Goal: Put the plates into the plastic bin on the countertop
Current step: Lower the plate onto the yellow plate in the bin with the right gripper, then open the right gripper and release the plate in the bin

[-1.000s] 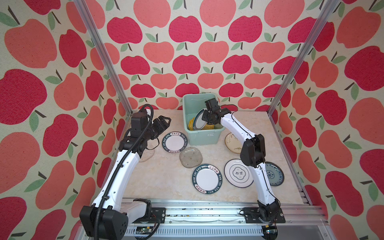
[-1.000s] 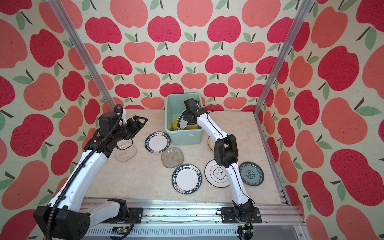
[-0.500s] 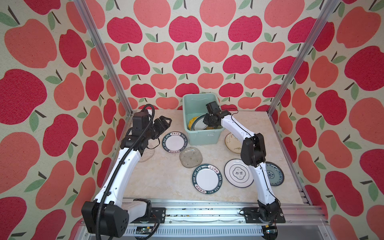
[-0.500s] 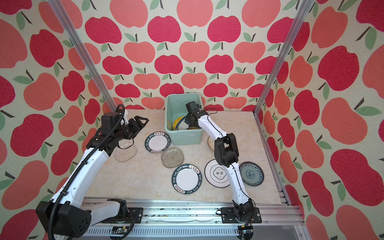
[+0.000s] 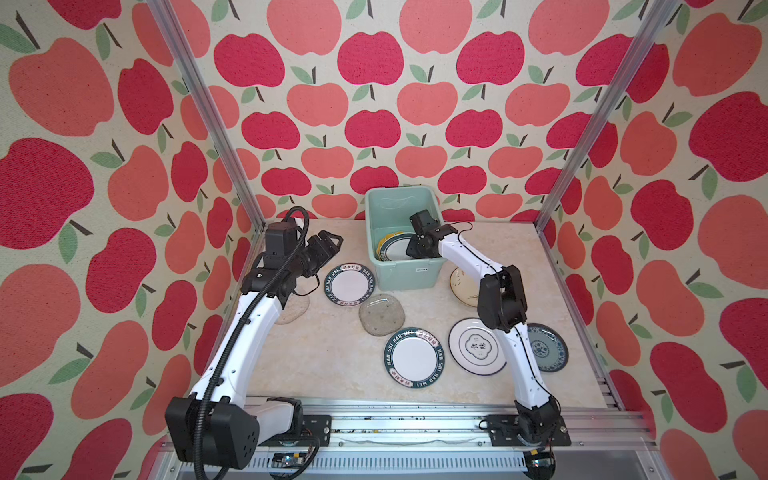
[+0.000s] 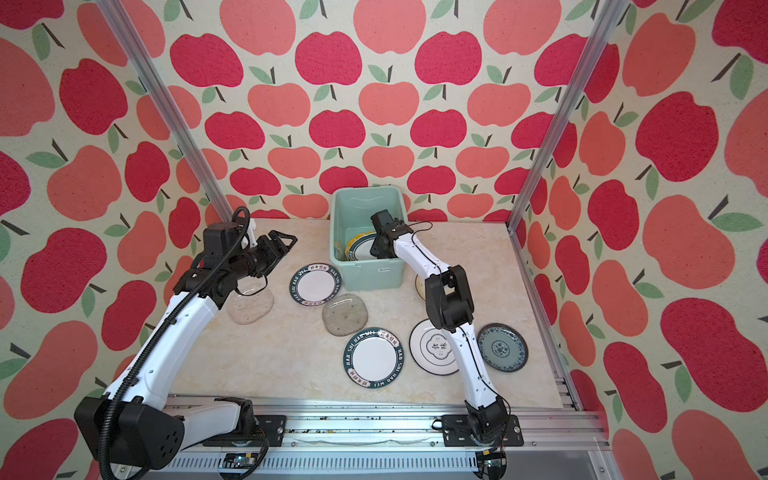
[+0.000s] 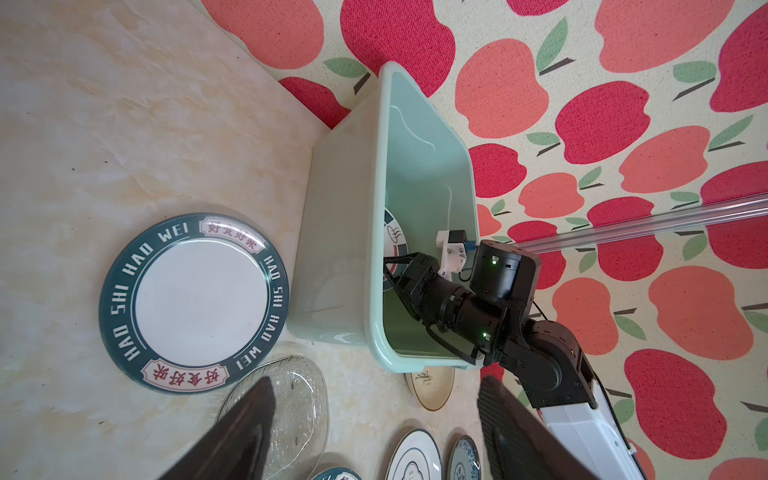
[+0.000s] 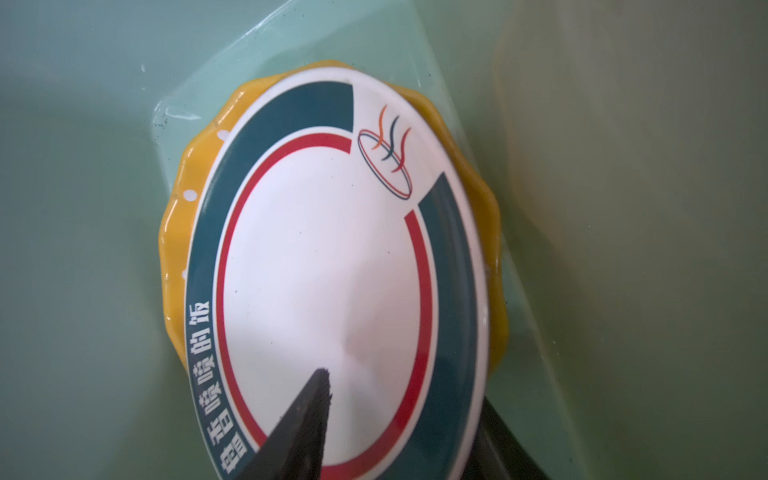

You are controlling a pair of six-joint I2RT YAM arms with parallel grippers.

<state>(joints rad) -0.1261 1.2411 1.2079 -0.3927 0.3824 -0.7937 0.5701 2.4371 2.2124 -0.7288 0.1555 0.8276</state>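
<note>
While the right gripper (image 8: 406, 392) sits down in the bin (image 5: 400, 189) at the back of the beige marbled surface (image 5: 332, 370), its fingers (image 8: 305, 428) straddle the edge of a green-banded plate (image 8: 324, 270) lying on a yellow plate (image 8: 176, 237). Can't tell if it's clamped or let go. The left gripper (image 5: 331, 242) hangs spread wide, empty. Seven more plates (image 5: 349, 286) lie on the surface. Apple-print walls (image 5: 374, 83) all round.

Robot test booth, apple-print walls (image 5: 374, 62), aluminium rails (image 5: 415, 424), marble countertop (image 5: 324, 357)
</note>
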